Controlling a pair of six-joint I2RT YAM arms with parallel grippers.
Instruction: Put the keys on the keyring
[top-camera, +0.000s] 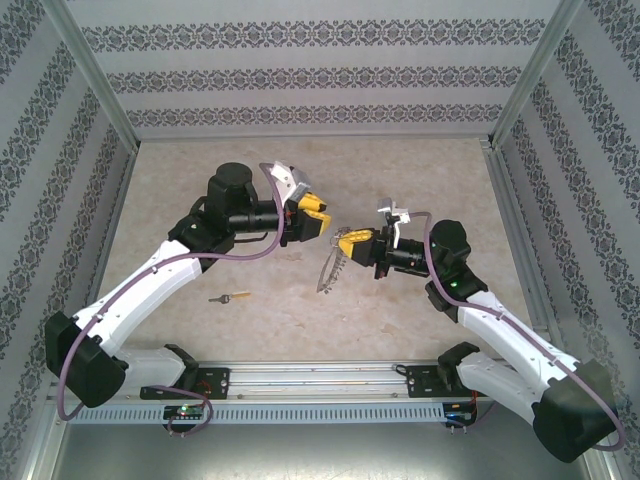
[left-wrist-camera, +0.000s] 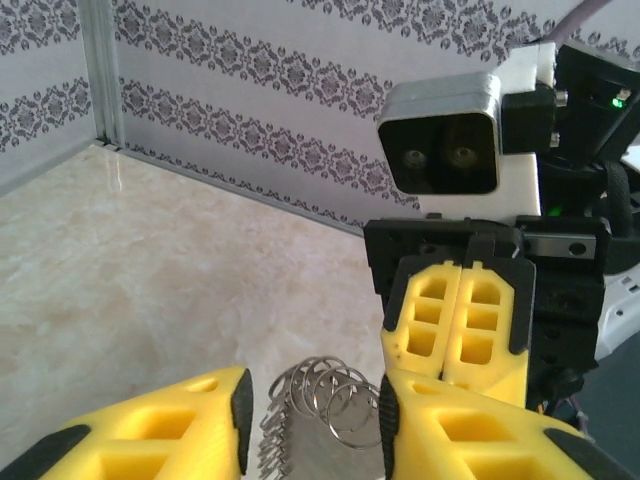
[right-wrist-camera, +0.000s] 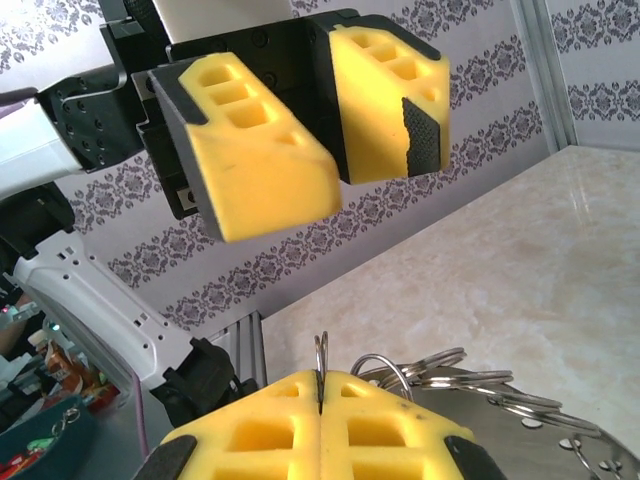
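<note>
Pinching the thin grey metal keyring (right-wrist-camera: 455, 372) with our right hand (top-camera: 347, 245), we hold our left hand (top-camera: 322, 216) spread just beside it — small brass key (top-camera: 232, 297) well apart.

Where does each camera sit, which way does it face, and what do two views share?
Top external: above and behind the bases, facing down on the table; shows both arms, the left end effector, right end effector and the key.
Left wrist: on the left arm, facing the shut right end effector across its own open fingers.
Right wrist: on the right arm, facing the left end effector, its own fingers pinching the keyring.
Shared: both wrist views show the keyring and the opposite end effector.
</note>
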